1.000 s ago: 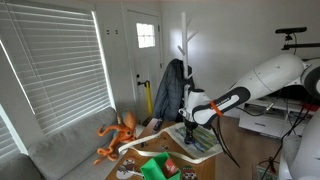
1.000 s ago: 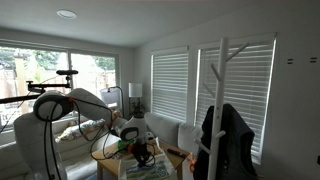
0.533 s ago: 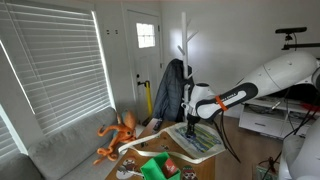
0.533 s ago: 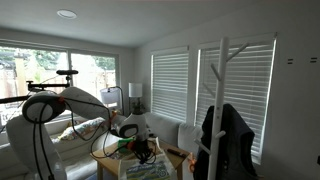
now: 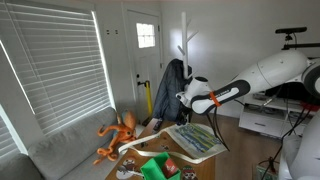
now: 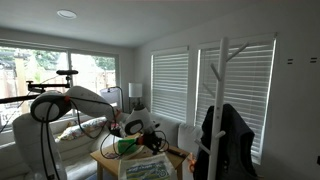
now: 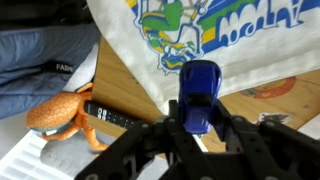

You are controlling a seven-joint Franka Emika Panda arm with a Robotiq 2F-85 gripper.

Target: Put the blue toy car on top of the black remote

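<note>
Above the bench (image 7: 120, 75), pincer (image 7: 200, 122) clenched on the blue toy car (image 7: 202, 85) — held clear of clutter. Black remote (image 7: 118, 116) lies apart, beside the orange toy (image 7: 58, 112) — car needs shifting over it.

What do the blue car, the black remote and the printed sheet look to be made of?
Blue toy car: likely hard plastic, glossy, with bright highlights on its roof.
Black remote: probably matte plastic, dull with white lettering.
Printed sheet: white with coloured graphics, lying flat; cloth or thin plastic, I cannot tell which.
</note>
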